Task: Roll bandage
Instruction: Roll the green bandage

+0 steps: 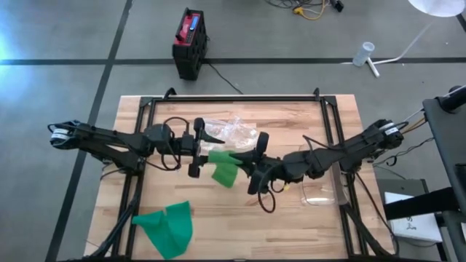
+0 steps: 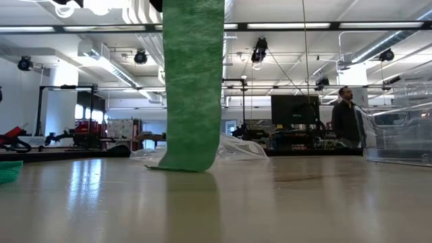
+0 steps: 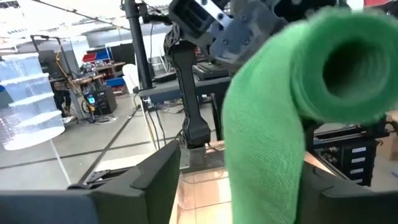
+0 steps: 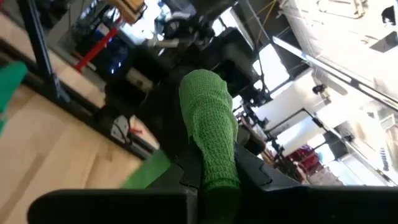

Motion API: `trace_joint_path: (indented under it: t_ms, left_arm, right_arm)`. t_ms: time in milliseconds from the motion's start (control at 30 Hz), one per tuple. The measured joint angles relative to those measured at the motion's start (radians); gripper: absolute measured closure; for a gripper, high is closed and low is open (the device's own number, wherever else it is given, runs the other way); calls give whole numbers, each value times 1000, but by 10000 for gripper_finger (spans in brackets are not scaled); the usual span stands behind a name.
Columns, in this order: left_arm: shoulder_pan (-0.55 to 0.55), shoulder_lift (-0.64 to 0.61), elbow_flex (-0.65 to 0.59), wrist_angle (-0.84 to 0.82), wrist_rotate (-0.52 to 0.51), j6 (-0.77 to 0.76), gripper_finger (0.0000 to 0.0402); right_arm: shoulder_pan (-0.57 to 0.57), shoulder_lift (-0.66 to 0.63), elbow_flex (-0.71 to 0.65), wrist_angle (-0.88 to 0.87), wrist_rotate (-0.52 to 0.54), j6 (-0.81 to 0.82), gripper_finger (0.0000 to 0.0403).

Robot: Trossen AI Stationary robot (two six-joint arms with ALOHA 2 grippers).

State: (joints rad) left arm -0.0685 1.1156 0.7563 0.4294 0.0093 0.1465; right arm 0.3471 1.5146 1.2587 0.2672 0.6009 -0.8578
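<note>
We see, from above, both arms meeting over the middle of the wooden table (image 1: 306, 218), with the green bandage (image 1: 224, 166) strung between them. Its rolled end sits at the tip of the right gripper (image 1: 256, 161), and a loose tail hangs from there toward 6 o'clock until it touches the tabletop. In the low view that tail (image 2: 193, 81) drops as a flat green strip from the top of the picture and curls where its end meets the table.

The right gripper comes in from 3 o'clock. In its wrist view its dark fingers (image 4: 186, 199) are pinched on the lower part of the bandage roll (image 4: 210, 134), which stands up between them.

The left gripper (image 1: 198, 149) comes in from 9 o'clock, just beside the roll. In its wrist view its fingers (image 3: 155, 180) stand spread, one on each side of the bandage (image 3: 298, 99), whose hollow rolled end faces the camera; we cannot tell whether either finger touches it.

A second piece of green fabric (image 1: 169, 227) lies on the table toward 7 o'clock, well apart from the grippers. Crumpled clear plastic wrap (image 1: 227, 131) lies at 12 o'clock of the roll. A clear plastic container (image 1: 319, 191) sits under the right arm, toward 4 o'clock. A red and black box (image 1: 191, 42) stands on the floor beyond the table. A person (image 2: 347, 116) stands far back in the room.
</note>
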Motion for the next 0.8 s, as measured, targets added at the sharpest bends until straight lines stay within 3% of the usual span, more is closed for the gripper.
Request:
trace_joint_path:
  t_ms: [200,500,800]
  left_arm:
    - [1,0,-1,16,107,-54,169]
    - [1,11,-1,30,109,-59,157]
    - [1,19,-1,69,75,-97,197]
  right_arm:
    - [-6,0,-35,0,75,-40,368]
    - [-28,0,-38,-8,79,-47,368]
    - [-36,3,-38,-22,73,21,355]
